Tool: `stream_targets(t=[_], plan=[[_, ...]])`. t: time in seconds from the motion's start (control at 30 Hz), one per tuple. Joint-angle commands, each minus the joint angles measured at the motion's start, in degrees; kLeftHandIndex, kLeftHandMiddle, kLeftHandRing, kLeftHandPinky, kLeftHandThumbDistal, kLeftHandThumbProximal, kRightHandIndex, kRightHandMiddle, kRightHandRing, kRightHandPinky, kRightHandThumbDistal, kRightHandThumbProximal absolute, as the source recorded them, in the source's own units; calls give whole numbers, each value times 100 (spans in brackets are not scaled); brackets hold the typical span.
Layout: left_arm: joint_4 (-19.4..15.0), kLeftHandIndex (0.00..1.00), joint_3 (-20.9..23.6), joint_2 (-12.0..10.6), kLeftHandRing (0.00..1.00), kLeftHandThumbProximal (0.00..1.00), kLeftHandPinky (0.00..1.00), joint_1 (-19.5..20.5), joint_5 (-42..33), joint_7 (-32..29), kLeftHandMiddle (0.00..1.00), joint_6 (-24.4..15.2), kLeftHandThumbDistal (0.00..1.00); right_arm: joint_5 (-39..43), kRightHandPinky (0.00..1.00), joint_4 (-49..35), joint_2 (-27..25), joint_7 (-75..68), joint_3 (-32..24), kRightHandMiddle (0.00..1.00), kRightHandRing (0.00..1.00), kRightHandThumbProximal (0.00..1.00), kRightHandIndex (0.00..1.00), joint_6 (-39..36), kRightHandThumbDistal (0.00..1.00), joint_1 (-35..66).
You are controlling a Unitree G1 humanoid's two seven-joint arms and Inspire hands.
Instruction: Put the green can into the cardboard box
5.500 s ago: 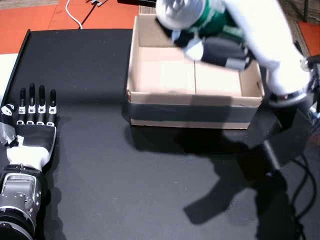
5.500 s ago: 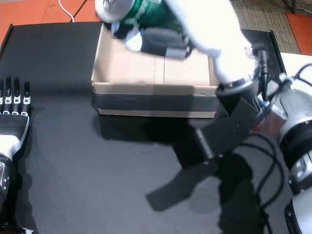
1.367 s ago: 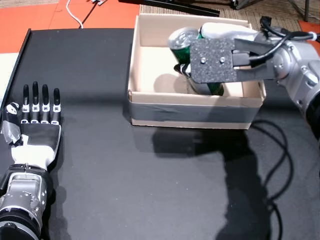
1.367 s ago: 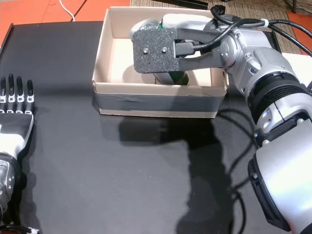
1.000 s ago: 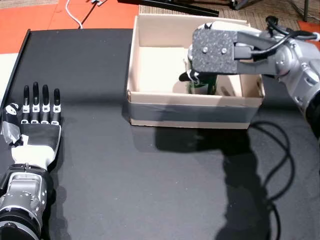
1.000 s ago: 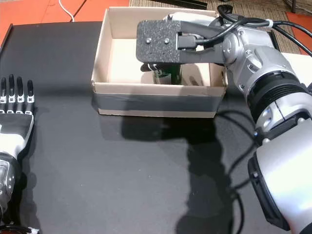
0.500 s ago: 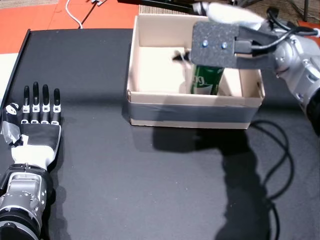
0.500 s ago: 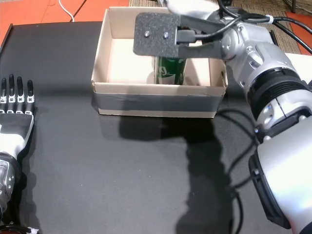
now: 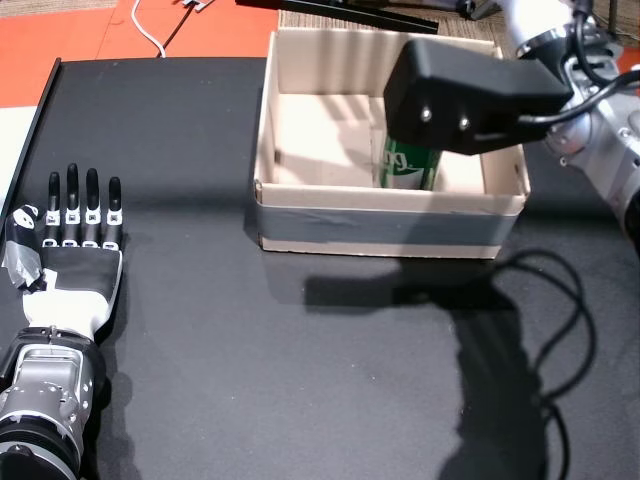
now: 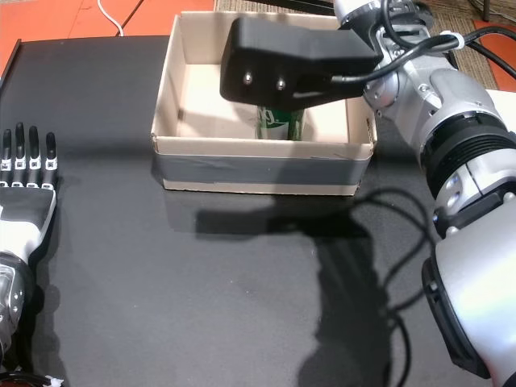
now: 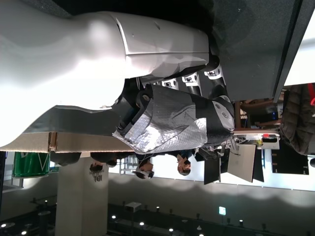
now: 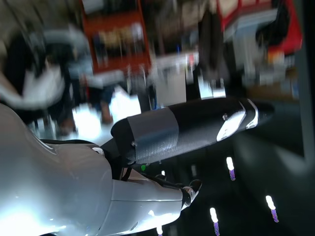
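The green can stands upright inside the cardboard box, toward its right half. Only its lower part shows under my right hand. My right hand hovers above the box, its black back plate facing the head views, apart from the can. In the right wrist view the right hand has its thumb stretched out and holds nothing. My left hand lies flat on the black table at the far left, fingers straight and apart. The left wrist view shows that left hand from close up.
The black table's far edge borders orange floor, where a white cable lies. A black cable from my right arm loops over the table's right side. People stand far off in the left wrist view.
My right hand set the can upright in the box, let go and rose, tilting back. The can stays standing. The left hand has not moved.
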Motion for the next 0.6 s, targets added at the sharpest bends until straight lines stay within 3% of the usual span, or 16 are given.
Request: stream_targets(t=[0.0, 0.07, 0.23, 0.5, 0.57], plan=[[206, 54, -17, -97, 67, 58, 80, 279, 92, 233, 55, 17, 0, -115, 100, 12, -37, -470, 103, 100, 100, 78, 100, 58, 100, 2], [204, 54, -25, -97, 68, 60, 79, 270, 102, 257, 55, 3, 0, -89, 100, 22, -48, -644, 72, 100, 100, 78, 100, 29, 100, 6], [206, 55, -20, -95, 65, 57, 78, 287, 99, 242, 53, -5, 0, 50, 100, -1, -213, -530, -35, 100, 100, 64, 100, -219, 100, 6], [205, 54, -1, -90, 63, 54, 79, 298, 87, 255, 52, 5, 0, 586, 100, -278, -580, -250, -488, 97, 100, 70, 95, -1310, 100, 477], [206, 54, -12, -73, 63, 55, 79, 313, 100, 230, 53, 29, 0, 815, 100, -425, -722, 74, -627, 95, 100, 64, 88, -1810, 100, 764]])
